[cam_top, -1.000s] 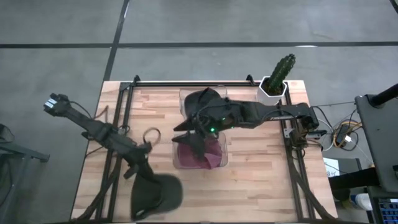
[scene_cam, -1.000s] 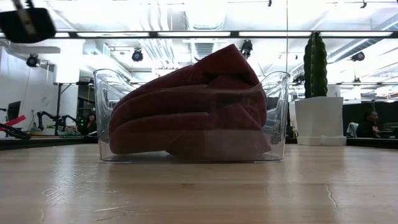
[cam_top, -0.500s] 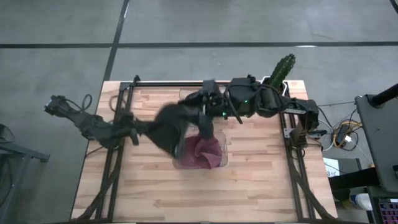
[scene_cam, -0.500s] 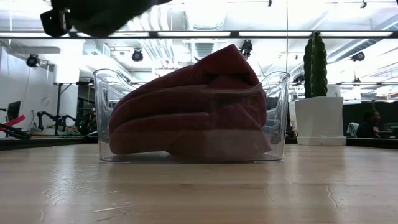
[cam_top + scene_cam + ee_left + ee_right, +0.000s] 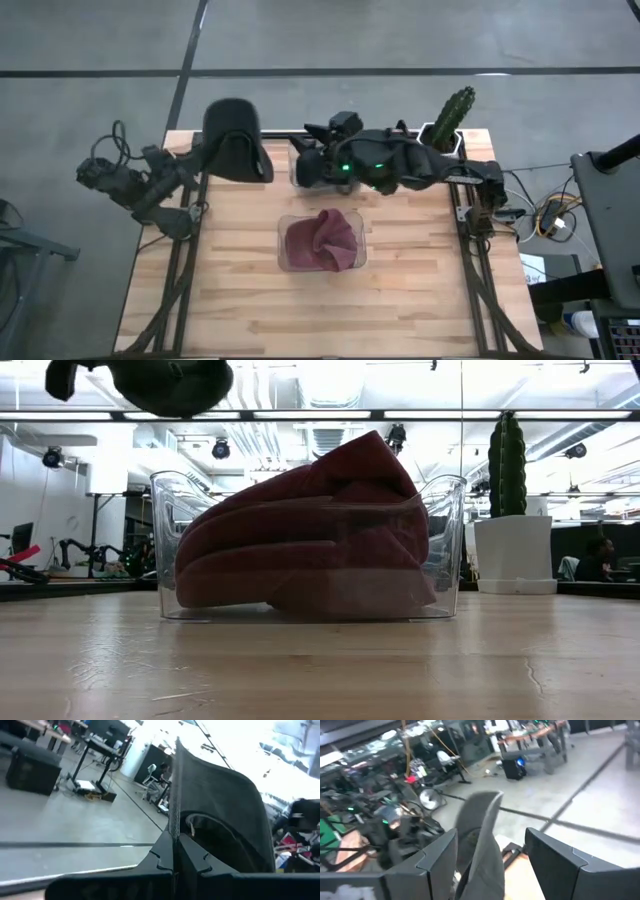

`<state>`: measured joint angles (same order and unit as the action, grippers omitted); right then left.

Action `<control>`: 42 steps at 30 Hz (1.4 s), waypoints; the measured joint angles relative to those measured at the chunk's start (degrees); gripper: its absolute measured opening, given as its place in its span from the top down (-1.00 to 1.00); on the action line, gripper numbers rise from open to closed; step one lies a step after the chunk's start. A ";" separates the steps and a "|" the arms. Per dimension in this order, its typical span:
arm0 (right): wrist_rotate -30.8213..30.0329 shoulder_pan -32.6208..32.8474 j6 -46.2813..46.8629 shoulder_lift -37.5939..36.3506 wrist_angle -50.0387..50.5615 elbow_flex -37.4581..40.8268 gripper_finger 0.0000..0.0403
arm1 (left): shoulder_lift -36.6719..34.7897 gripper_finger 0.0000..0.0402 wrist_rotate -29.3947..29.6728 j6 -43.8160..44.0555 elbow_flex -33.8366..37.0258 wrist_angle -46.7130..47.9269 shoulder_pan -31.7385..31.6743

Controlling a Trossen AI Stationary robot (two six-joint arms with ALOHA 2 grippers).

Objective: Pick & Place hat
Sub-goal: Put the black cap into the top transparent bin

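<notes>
A black cap (image 5: 235,140) hangs in the air over the table's far-left corner, held by my left gripper (image 5: 204,157), which is shut on it; it also shows at the low view's upper left, black cap (image 5: 170,380). My right gripper (image 5: 306,168) is open near the table's far edge, right of the cap, touching nothing. In its wrist view, my right gripper (image 5: 491,835) has the cap (image 5: 482,840) farther off between its fingers. A dark red hat (image 5: 322,240) lies inside a clear bin (image 5: 283,262) at the table's middle. My left gripper (image 5: 175,857) pinches the black cap's thin rim edge (image 5: 173,827) between its two fingers. The fingers come roughly level from the table's left side. The cap is lifted clear of the table and stands out beyond the fingers, its hollow inside (image 5: 220,845) showing.
A cactus in a white pot (image 5: 445,125) stands at the table's far-right corner. The clear bin (image 5: 170,540) with the red hat (image 5: 310,530) sits mid-table. Bare wood (image 5: 250,310) lies along the near side. A dark frame (image 5: 190,250) runs along the table's left edge.
My left gripper has carried the black cap from the table's near-left part up and toward the far-left corner, passing beside the bin, and the cap is lifted clear. My right gripper has drawn back from over the bin toward the far edge.
</notes>
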<state>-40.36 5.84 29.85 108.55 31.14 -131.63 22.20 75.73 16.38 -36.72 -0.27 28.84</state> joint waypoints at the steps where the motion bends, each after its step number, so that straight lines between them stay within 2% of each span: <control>1: -0.02 -0.18 0.85 0.65 -0.28 0.42 -0.12 | -0.08 0.99 -0.20 -2.60 0.03 -2.03 0.00; 5: -0.06 -0.44 3.11 4.06 -1.11 0.83 -0.12 | -0.15 0.99 -0.09 -12.20 -0.02 -9.16 -0.05; 12: 0.26 -0.44 1.55 8.58 -9.41 0.85 -0.12 | 0.06 0.99 -0.32 -20.41 -0.01 -14.05 -0.03; 18: 0.37 -1.05 -1.74 10.97 -13.96 0.83 -0.12 | 0.10 0.99 -2.88 -21.28 -0.01 -14.22 -0.02; 23: 0.43 -1.74 -1.65 12.43 -14.57 0.85 -0.12 | 0.31 0.99 -2.90 -22.03 -0.01 -14.20 -0.04; 29: 2.65 -1.90 -1.84 12.46 -19.81 0.83 -0.12 | 0.34 0.99 -3.01 -24.50 -0.01 -14.32 -0.02; 42: 3.41 -2.75 -0.06 12.41 -19.98 0.83 -0.12 | 0.50 0.99 -4.31 -26.80 -1.26 -14.40 -0.02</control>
<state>-36.95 3.09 29.79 120.97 11.16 -130.80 22.70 71.43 -10.42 -37.98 -14.67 28.82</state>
